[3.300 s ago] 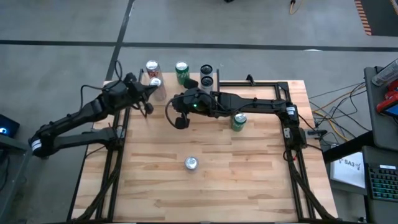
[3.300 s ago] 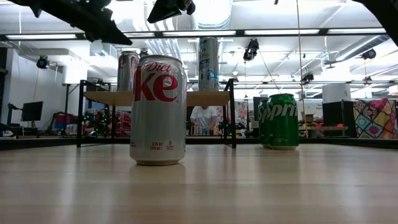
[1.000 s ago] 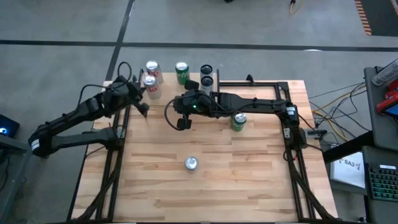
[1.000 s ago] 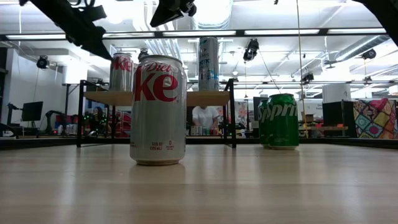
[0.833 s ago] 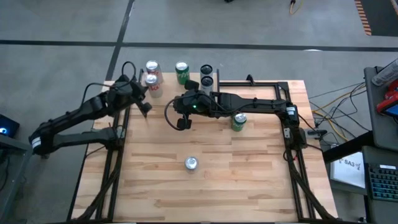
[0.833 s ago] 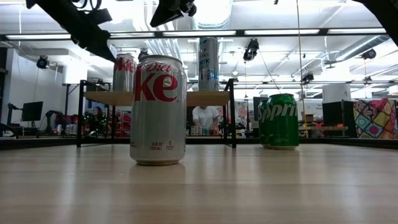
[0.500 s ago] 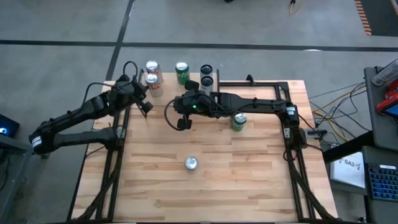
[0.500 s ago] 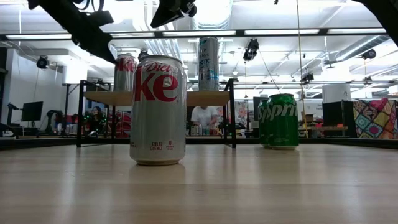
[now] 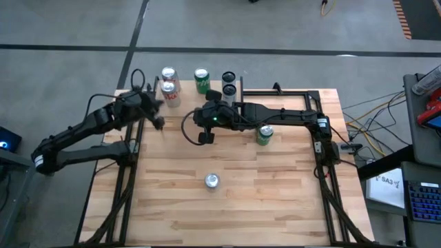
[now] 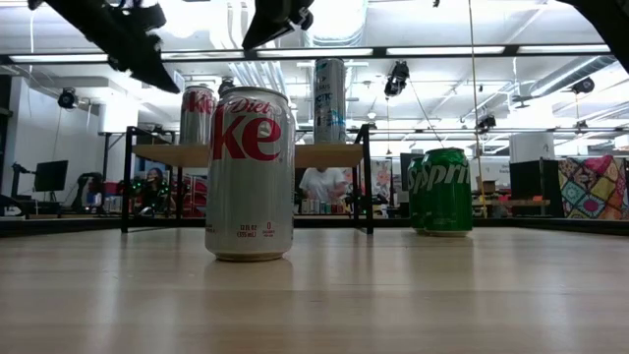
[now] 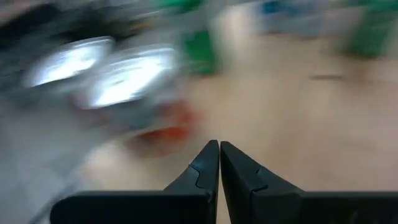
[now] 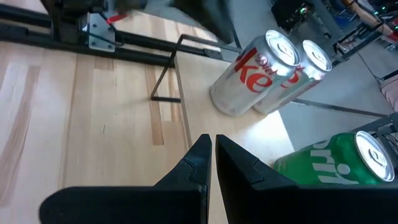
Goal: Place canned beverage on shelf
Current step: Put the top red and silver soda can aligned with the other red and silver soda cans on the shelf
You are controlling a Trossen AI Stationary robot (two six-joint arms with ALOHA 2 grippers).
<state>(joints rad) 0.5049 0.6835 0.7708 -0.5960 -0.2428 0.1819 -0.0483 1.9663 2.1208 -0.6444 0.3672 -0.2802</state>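
The shelf (image 10: 246, 154) stands on black legs at the table's far left. On it are two silver-and-red cans (image 9: 167, 88) (image 9: 168, 74), a green can (image 9: 201, 76) and two dark-topped cans (image 9: 229, 89). On the tabletop a silver Diet Coke can (image 10: 249, 174) stands upright near the front, and a green Sprite can (image 9: 264, 133) stands to the right. My left gripper (image 9: 158, 122) hovers shut and empty just in front of the shelf's left end. My right gripper (image 9: 203, 137) hangs shut and empty in front of the shelf's middle, its fingertips (image 12: 212, 140) closed together.
The table's black frame rails (image 9: 289, 92) run along the far right edge and down both sides. Bare wood (image 9: 275, 200) stretches across the near half around the lone silver can (image 9: 211, 180). Beyond the table's right edge lie cables and a desk (image 9: 413, 172).
My left gripper, shut all along, has swung slightly toward the shelf's cans and then back toward the table's left edge, its wrist turning. The left wrist view is smeared by this motion.
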